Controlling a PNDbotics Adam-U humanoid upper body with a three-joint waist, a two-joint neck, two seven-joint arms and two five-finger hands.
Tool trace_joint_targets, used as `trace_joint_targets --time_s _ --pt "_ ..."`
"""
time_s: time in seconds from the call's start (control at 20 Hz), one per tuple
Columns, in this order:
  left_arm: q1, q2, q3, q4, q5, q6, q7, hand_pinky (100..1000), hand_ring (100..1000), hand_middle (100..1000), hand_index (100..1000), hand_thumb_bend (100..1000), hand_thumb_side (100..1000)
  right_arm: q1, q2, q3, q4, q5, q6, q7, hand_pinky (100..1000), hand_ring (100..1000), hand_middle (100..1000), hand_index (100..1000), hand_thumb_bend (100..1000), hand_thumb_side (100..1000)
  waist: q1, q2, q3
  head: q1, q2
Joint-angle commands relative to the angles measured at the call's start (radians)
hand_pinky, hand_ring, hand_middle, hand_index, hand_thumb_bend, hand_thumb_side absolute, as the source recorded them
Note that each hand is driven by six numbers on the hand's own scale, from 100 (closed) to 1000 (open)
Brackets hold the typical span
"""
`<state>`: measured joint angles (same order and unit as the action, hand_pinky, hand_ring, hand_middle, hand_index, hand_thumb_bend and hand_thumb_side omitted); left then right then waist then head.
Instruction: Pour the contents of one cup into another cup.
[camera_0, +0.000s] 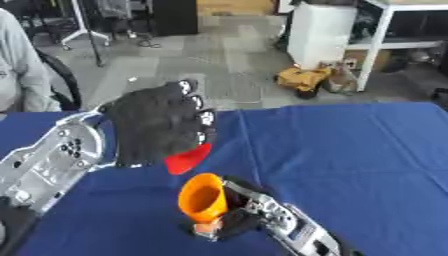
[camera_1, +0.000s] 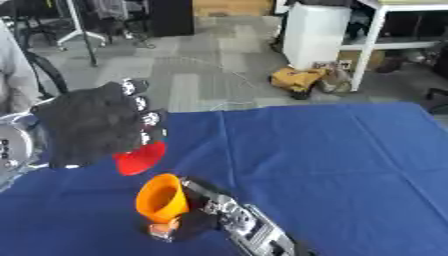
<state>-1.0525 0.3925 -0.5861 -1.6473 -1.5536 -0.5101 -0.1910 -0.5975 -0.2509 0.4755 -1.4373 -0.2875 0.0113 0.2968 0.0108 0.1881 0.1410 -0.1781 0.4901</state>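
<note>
Over the blue table (camera_0: 350, 150), the left hand (camera_0: 157, 125) was curled round a tilted red cup (camera_0: 186, 160) just above the orange cup (camera_0: 203, 197), which the right hand (camera_0: 241, 215) clasped from the side.

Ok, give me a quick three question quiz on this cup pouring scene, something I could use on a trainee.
1. True or false: the red cup stands upright on the blue tablecloth.
2. Which hand holds the orange cup? A) left hand B) right hand C) neither
3. Fill in: seen from the head camera, the red cup is ____ the orange cup.

Key:
1. False. It is in the left hand, raised and tipped, its mouth facing down towards the orange cup.
2. B. The right hand's fingers curl round its lower part.
3. Above, a little to the left, with a gap between them.
</note>
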Motion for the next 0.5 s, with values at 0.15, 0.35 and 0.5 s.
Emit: trace_joint_targets --time_s 0.15,0.35,0.5 --pt "0.008 -0.033 -0.029 0.063 0.018 -0.044 -0.015 496 320 267 639 556 100 -0.013 -0.009 -0.001 -0.007 0.011 0.000 0.007 445 433 425 537 296 100 0.000 -0.015 -0.001 -0.002 -0.001" --pt "0.013 -0.041 -0.033 0.084 0.019 -0.057 -0.013 496 320 267 638 556 100 -0.011 -0.006 0.002 -0.002 0.015 -0.001 0.013 444 433 425 537 296 100 0.000 -0.015 0.000 -0.002 0.000" --pt "0.012 -0.039 -0.029 0.084 0.017 -0.055 -0.011 497 320 267 638 557 100 -0.012 -0.007 -0.001 -0.003 0.016 -0.002 0.012 444 433 425 536 294 100 -0.001 -0.016 0.001 -0.002 -0.002"
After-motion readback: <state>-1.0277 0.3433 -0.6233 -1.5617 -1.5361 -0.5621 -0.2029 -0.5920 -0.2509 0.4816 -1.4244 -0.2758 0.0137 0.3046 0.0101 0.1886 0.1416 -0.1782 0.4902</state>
